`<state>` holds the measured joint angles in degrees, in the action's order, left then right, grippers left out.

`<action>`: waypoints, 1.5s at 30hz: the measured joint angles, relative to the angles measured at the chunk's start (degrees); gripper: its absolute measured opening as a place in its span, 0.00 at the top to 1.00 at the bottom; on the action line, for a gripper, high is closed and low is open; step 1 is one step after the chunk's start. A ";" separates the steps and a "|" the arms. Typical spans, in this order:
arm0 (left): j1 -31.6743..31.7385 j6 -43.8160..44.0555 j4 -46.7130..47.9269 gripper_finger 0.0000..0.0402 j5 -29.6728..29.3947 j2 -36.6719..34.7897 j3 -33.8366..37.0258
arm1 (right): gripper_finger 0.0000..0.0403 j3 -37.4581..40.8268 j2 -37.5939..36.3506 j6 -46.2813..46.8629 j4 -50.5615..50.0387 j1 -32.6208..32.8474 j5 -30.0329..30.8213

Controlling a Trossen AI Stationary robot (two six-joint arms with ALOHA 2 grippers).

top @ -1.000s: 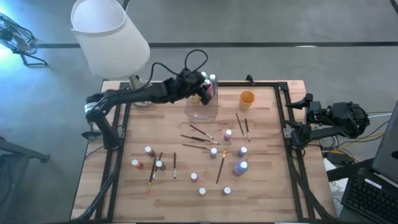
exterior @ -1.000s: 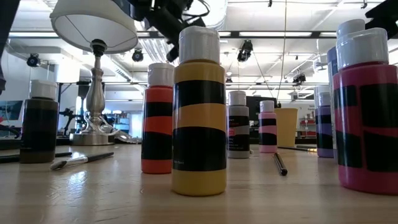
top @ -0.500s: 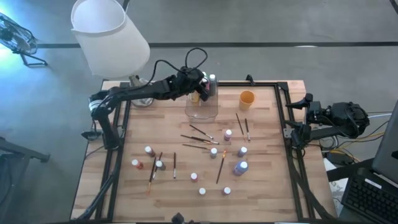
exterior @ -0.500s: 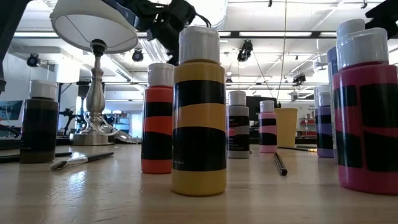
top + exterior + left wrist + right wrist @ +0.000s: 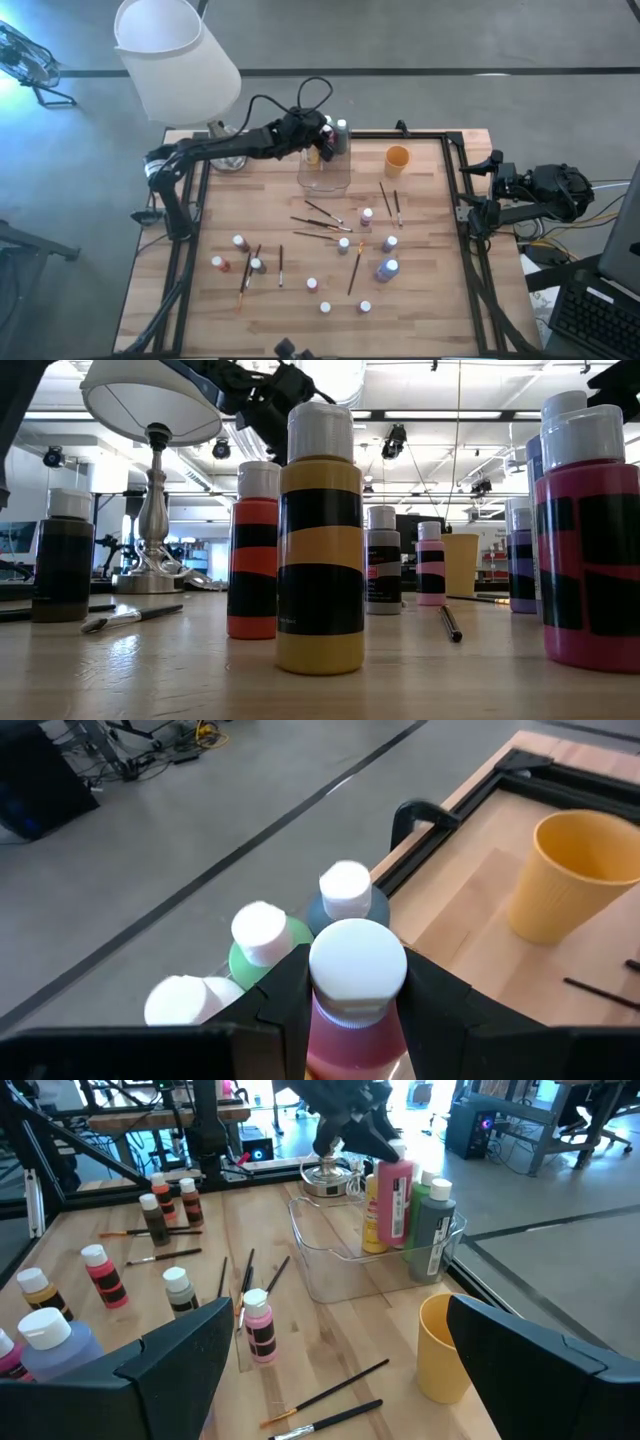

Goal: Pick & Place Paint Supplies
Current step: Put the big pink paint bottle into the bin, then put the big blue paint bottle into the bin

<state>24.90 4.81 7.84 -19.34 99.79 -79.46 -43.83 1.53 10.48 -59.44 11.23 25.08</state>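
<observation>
Left wrist view: left claw (image 5: 357, 1005) clamps a pink bottle (image 5: 356, 1020), its base cut off; right claw (image 5: 330, 1355) gapes empty.

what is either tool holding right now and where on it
The left tool grips a pink paint bottle by its neck, just under the white cap, over the clear box. The right tool is open and empty.

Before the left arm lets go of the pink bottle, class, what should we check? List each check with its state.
1. Left gripper shut on pink bottle: ok.
2. Bottle over clear box: ok.
3. Bottle upright: ok.
4. Bottle resting on the box floor: cannot tell.
5. Green bottle and other bottles beside it upright: ok.
6. Right gripper open, apart from the box: ok.
</observation>
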 joint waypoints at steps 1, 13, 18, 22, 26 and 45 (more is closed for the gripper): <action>0.02 0.10 -0.01 0.69 0.01 0.39 0.00 | 0.10 0.00 0.01 0.00 0.00 0.02 0.00; 1.26 0.25 -1.94 0.69 0.45 5.34 0.05 | 0.10 0.00 0.01 0.00 0.00 -0.01 0.01; 1.31 0.18 -1.51 0.69 0.23 5.31 0.02 | 0.10 0.00 0.00 0.00 0.01 -0.01 0.01; 1.32 0.08 -1.33 0.66 0.20 5.27 -0.02 | 0.10 0.00 0.01 0.00 0.01 0.00 0.01; 1.41 -0.25 -1.38 0.60 -0.52 5.20 -0.02 | 0.10 0.00 -0.01 0.00 0.00 0.02 -0.01; 1.21 -0.25 4.27 0.52 0.31 5.07 -6.73 | 0.10 0.00 0.00 0.00 0.01 -0.01 -0.02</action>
<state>26.11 4.56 12.11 -19.03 104.86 -86.19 -43.83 1.54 10.48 -59.43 11.22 25.06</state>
